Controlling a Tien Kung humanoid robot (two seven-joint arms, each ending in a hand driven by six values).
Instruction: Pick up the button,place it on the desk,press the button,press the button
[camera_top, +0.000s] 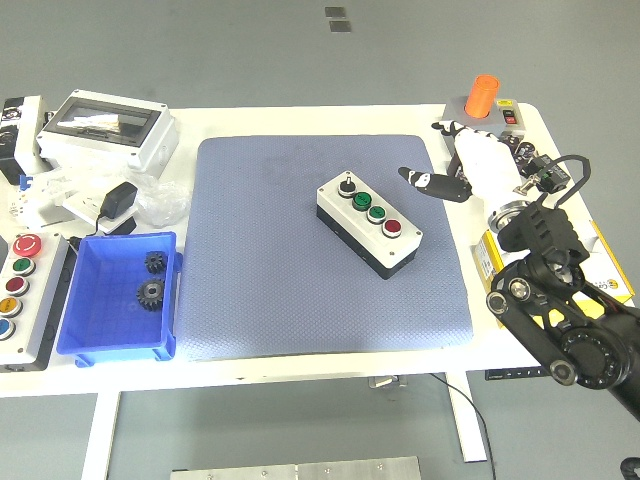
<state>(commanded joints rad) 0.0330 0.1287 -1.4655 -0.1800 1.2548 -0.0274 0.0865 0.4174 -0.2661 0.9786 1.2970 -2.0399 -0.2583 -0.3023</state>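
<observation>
Head view: right hand (470, 170) hovers with fingers spread, holding nothing, and the button box (369, 224) sits just left of it (on the mat (260, 270)).

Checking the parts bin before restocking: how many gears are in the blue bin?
2. One gear lies near the far wall of the blue bin; the other gear sits just nearer the camera, about mid-bin. Both are dark. Nothing seems hidden, as the bin floor is in plain view.

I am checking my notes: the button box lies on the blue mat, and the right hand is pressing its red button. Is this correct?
Not quite. In the head view the button box lies on the blue mat, but the right hand is beside it, apart, not touching the red button.
</observation>
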